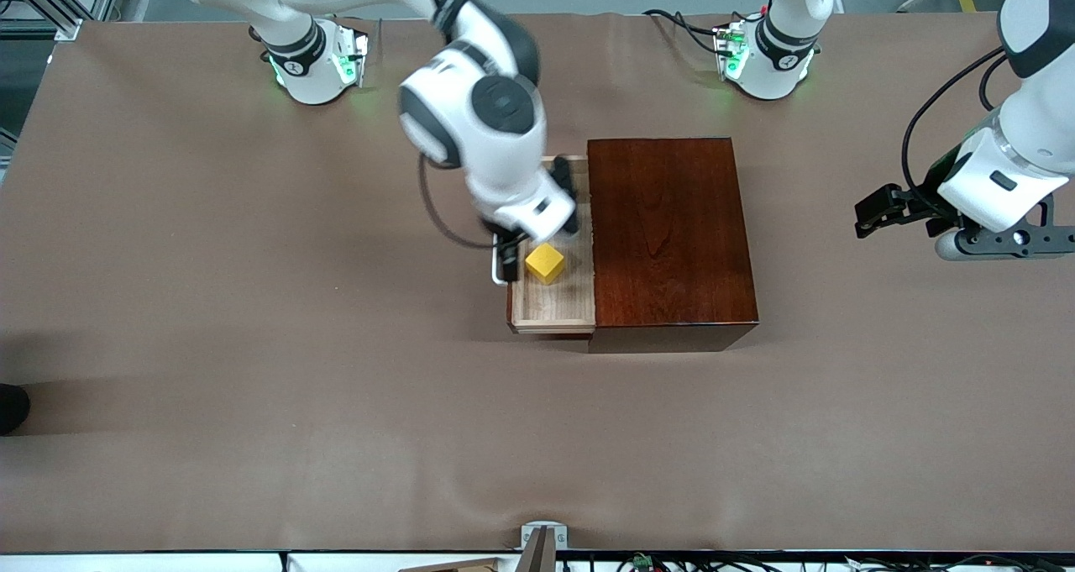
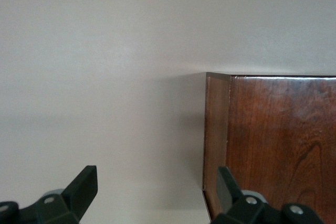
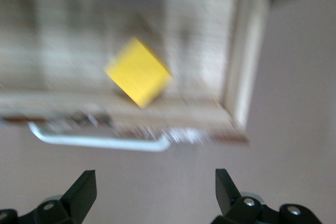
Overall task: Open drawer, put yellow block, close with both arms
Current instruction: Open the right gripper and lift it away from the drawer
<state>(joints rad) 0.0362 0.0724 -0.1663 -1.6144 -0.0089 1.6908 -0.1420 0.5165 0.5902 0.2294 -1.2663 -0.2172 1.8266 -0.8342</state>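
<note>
The drawer (image 1: 554, 303) is pulled out of the dark reddish-brown box (image 1: 668, 228) toward the right arm's end of the table. The yellow block (image 1: 544, 263) lies in the drawer, near the white handle (image 1: 497, 274). My right gripper (image 1: 521, 244) hangs open and empty over the handle side of the drawer. Its wrist view shows the block (image 3: 138, 78), the drawer (image 3: 199, 40) and the handle (image 3: 100, 139) past the gripper (image 3: 155, 187). My left gripper (image 1: 869, 217) is open and empty, over the table toward the left arm's end, apart from the box (image 2: 273, 140). It also shows in the left wrist view (image 2: 157, 190).
The brown table cover (image 1: 252, 345) spreads around the box. The two green-lit bases (image 1: 315, 64) (image 1: 764, 55) stand at the table's back edge, with cables by the left arm's base. A small metal clamp (image 1: 544, 538) sits at the edge nearest the front camera.
</note>
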